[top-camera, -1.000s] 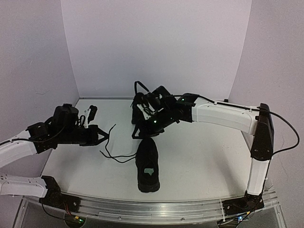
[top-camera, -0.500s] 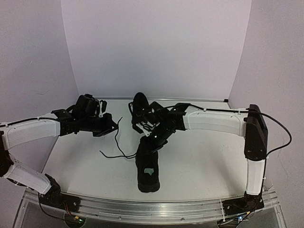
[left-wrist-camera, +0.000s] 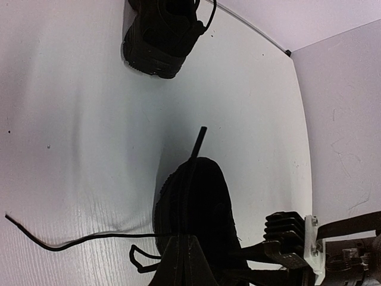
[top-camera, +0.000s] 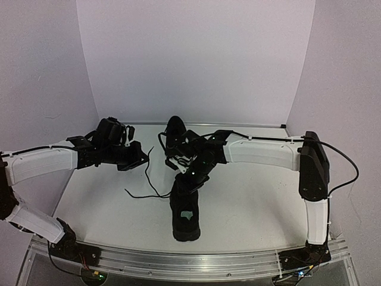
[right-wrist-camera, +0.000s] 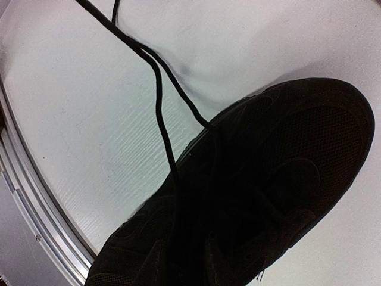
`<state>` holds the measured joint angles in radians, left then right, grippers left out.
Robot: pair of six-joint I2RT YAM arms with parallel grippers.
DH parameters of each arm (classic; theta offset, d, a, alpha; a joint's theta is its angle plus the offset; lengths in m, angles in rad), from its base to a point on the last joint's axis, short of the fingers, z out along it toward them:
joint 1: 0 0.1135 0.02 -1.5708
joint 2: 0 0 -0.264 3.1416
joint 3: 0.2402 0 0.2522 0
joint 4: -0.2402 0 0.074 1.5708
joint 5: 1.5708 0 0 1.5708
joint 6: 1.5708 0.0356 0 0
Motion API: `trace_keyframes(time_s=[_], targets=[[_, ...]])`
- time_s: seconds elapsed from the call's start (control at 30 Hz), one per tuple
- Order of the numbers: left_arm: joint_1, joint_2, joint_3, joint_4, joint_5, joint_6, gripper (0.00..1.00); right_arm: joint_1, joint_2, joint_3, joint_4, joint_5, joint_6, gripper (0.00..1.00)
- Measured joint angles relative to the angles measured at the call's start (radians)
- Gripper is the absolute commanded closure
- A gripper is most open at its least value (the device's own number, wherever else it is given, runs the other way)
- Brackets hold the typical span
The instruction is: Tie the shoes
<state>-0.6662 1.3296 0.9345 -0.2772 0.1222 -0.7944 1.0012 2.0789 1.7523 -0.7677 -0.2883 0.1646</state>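
Note:
The near shoe (top-camera: 185, 208), black with a pale insole label, lies in the table's middle with its toe pointing away. The far shoe (top-camera: 174, 130) stands behind it. My left gripper (top-camera: 143, 159) hovers left of them, shut on a thin black lace (left-wrist-camera: 198, 143) that runs up from its tip across the near shoe (left-wrist-camera: 199, 196). My right gripper (top-camera: 186, 173) sits low over the near shoe's laced front. In the right wrist view its dark fingers merge with the black shoe (right-wrist-camera: 280, 173), so their gap does not show. Two lace strands (right-wrist-camera: 156, 83) lead into them.
A loose lace (top-camera: 143, 195) trails over the white table (top-camera: 250, 202) left of the near shoe, ending in a plain free tip. The metal rail (top-camera: 190, 265) runs along the near edge. White walls enclose the back and sides.
My left gripper rose and swung toward the shoes, carrying the lace, then held still. My right gripper came down and to the left onto the near shoe's front, uncovering the far shoe.

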Motion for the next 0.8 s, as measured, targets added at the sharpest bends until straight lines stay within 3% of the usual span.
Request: trace_keyframes(time_s=[0.8], targets=[[0.002, 0.048, 0.000, 0.035, 0.009, 0.000, 1.00, -0.053, 0.027, 0.064, -0.051, -0.081, -0.042, 0.75]])
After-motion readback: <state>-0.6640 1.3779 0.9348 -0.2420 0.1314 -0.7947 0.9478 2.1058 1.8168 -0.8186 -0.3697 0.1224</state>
